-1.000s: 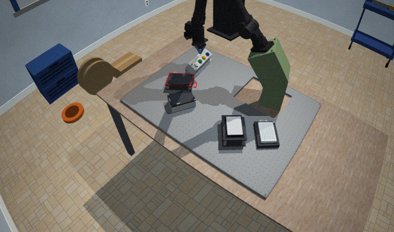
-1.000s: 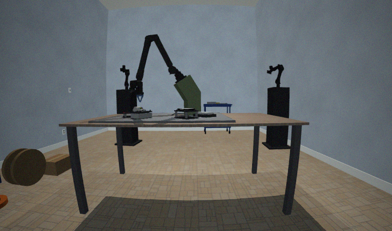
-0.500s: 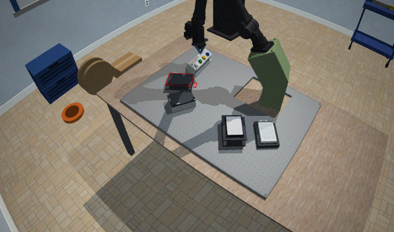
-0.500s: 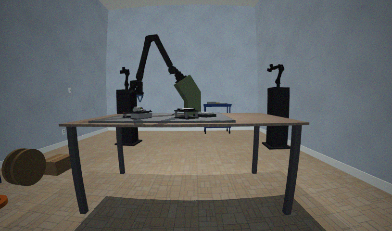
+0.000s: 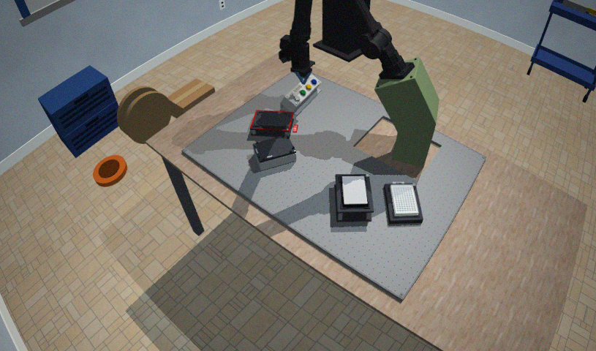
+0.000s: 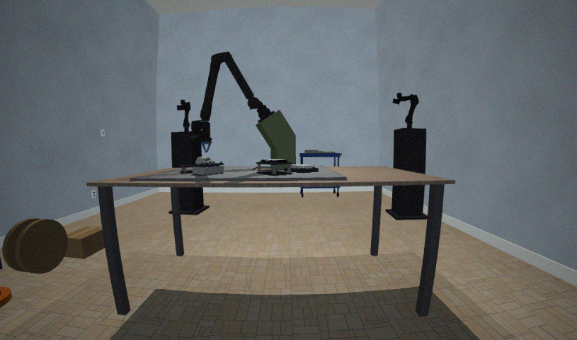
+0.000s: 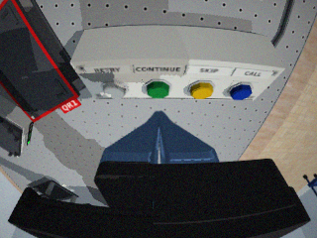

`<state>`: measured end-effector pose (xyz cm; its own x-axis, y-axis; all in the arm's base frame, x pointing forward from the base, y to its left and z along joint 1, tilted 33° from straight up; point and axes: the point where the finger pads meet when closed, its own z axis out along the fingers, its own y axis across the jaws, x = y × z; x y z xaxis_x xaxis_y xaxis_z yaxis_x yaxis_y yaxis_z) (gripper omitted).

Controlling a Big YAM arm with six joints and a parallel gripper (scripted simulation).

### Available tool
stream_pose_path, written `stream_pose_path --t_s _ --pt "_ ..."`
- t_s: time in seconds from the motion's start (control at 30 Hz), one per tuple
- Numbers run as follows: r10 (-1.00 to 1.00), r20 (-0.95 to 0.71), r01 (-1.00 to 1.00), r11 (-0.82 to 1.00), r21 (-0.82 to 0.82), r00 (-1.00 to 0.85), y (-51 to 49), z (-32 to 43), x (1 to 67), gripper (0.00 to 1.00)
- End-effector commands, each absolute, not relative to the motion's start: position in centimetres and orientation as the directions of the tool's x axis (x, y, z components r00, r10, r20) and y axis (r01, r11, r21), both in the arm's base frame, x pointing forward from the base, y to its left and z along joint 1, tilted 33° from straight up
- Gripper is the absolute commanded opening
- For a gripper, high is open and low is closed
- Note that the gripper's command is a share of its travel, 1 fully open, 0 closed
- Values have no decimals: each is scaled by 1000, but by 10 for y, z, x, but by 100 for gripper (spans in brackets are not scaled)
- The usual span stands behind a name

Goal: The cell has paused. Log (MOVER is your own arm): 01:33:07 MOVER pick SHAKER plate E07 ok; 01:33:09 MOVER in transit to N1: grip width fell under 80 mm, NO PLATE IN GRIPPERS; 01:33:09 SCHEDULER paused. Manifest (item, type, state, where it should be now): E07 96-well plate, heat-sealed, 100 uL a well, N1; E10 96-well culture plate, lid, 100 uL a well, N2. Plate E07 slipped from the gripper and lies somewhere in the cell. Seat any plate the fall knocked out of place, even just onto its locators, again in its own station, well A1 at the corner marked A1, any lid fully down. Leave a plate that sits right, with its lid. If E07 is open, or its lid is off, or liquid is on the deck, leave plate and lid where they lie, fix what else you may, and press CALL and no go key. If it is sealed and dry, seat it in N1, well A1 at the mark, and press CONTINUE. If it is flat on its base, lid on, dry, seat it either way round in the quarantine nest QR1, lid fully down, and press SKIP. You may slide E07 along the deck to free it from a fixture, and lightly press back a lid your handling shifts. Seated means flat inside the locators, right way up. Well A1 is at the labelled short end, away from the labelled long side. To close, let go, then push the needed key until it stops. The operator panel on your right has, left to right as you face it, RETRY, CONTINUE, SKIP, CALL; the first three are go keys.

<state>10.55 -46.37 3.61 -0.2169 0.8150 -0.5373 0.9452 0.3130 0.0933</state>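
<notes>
1. Top: the arm reaches over the button panel (image 5: 301,92) at the table's (image 5: 510,243) far edge; the white-topped plate (image 5: 354,190) sits well apart, beside the gridded plate (image 5: 404,199).
2. Exterior: the end effector (image 6: 205,146) hangs just above the panel.
3. Wrist: the end effector (image 7: 158,138), fully closed and empty, points at the green button (image 7: 158,89); the red-framed nest (image 7: 34,66) lies left.

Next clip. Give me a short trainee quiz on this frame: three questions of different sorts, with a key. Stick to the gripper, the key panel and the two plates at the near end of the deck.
1. True or false: the gripper is shut with nothing between its fingers.
2. Multiple choice: in the wrist view, which key on the operator panel lies straight ahead of the fingertips? A) grey RETRY B) green CONTINUE C) blue CALL
3. Fill in: in the top view, the white-topped plate stands to the ___ of the plate with visible wells.

Key: 1 true. 2 B, the green key. 3 left.
</notes>
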Motion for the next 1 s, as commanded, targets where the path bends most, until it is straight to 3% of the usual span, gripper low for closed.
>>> stream_pose_path --t_s 0.0,0.97 --pt "802 -561 945 312 96 -207 -477 39 114 0" --pt "803 -558 945 312 97 -208 -492 10 122 0"
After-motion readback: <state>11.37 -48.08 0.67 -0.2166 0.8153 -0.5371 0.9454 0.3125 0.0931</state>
